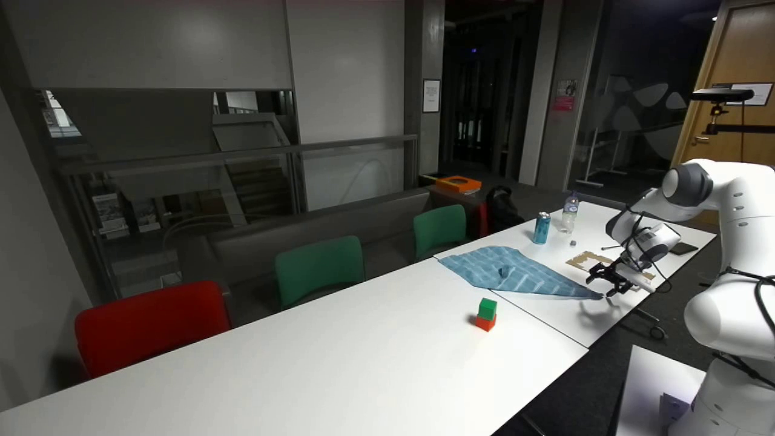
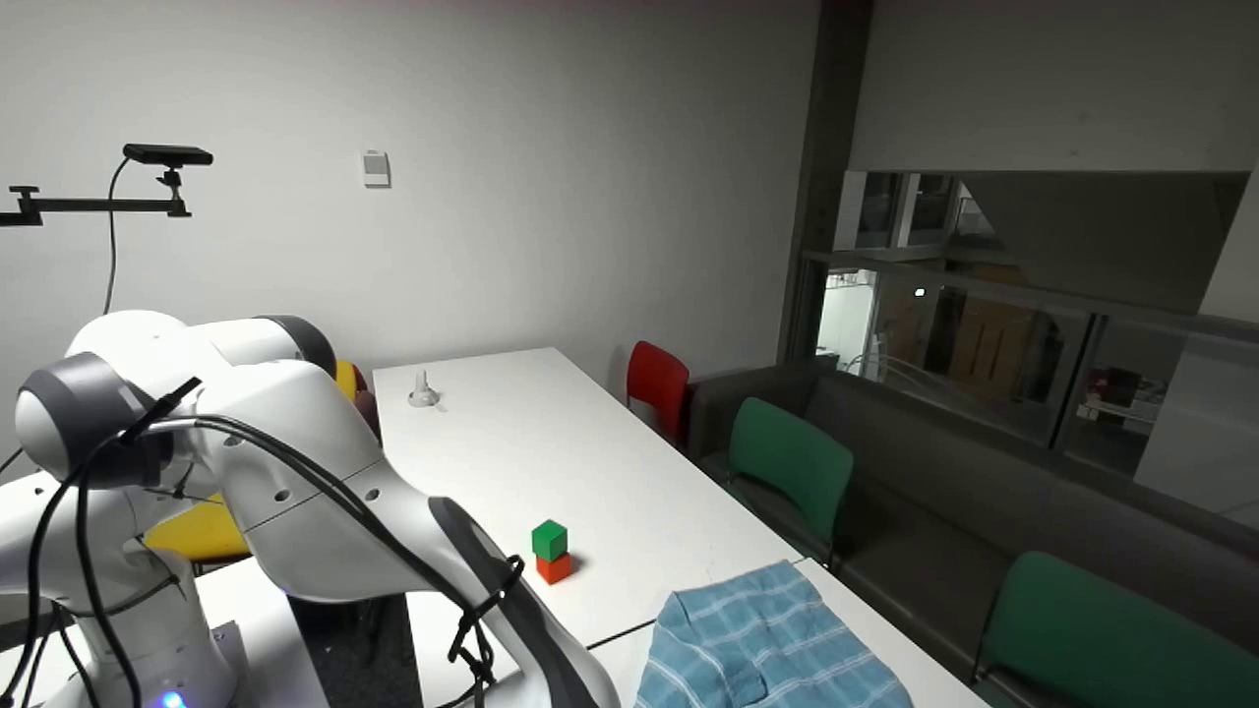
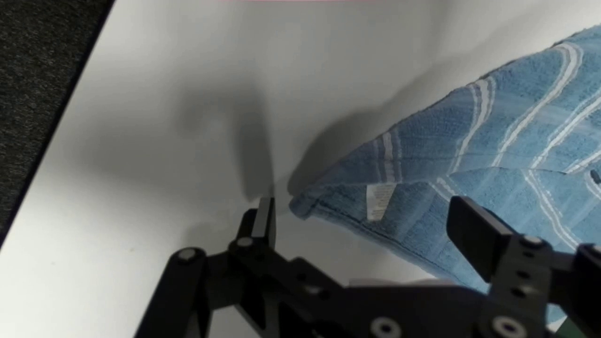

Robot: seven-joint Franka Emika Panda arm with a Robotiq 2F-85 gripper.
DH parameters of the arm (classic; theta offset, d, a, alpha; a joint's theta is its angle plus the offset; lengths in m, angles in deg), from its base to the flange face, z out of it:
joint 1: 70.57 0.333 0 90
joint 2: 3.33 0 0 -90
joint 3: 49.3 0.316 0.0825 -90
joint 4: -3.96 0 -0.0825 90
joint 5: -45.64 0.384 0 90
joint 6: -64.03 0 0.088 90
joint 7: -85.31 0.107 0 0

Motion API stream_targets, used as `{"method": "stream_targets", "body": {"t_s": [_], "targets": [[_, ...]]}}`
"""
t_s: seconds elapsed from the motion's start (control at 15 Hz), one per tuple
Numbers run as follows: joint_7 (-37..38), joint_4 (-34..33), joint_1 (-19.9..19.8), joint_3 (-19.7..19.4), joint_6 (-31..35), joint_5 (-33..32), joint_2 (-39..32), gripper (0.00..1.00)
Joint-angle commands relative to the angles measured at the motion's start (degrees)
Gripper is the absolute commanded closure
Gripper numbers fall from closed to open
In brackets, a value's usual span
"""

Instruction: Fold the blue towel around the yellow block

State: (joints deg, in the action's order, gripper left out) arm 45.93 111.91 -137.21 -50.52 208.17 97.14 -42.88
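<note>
The blue towel [image 1: 490, 269] lies on the white table, wrinkled and pale-striped, tapering to a narrow corner. In an exterior view a small raised bump shows near its middle; what is under it I cannot see. The yellow block is hidden or out of view. My gripper [image 3: 364, 206] is open at the tapered corner of the towel [image 3: 422, 211], where a white label shows. From the wrist, one finger [image 3: 265, 220] appears beside the corner's tip and the opposite one overlaps the cloth. Nothing is gripped; whether a finger touches the towel I cannot tell.
A green block [image 1: 487, 307] sits on a red block [image 1: 485, 323] beside the towel. Beyond it stand a blue can [image 1: 542, 228] and a plastic bottle [image 1: 570, 215]. A torn cardboard piece [image 1: 584, 260] lies near the arm. The table edge [image 3: 56, 122] runs close to the gripper.
</note>
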Motion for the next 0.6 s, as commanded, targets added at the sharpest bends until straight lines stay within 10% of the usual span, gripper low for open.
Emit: {"method": "stream_targets", "body": {"t_s": [0.0,0.2,0.27,0.53], "targets": [[-1.59,0.92,0.38,-0.55,-0.66,0.17,1.08,0.0],[-2.04,0.69,0.23,-0.55,-1.5,-0.3,0.96,0.0],[-2.07,0.67,0.25,-0.54,-1.58,-0.39,0.93,0.22],[-2.7,0.68,0.07,-0.44,-2.05,-0.51,0.93,0.48]]}}
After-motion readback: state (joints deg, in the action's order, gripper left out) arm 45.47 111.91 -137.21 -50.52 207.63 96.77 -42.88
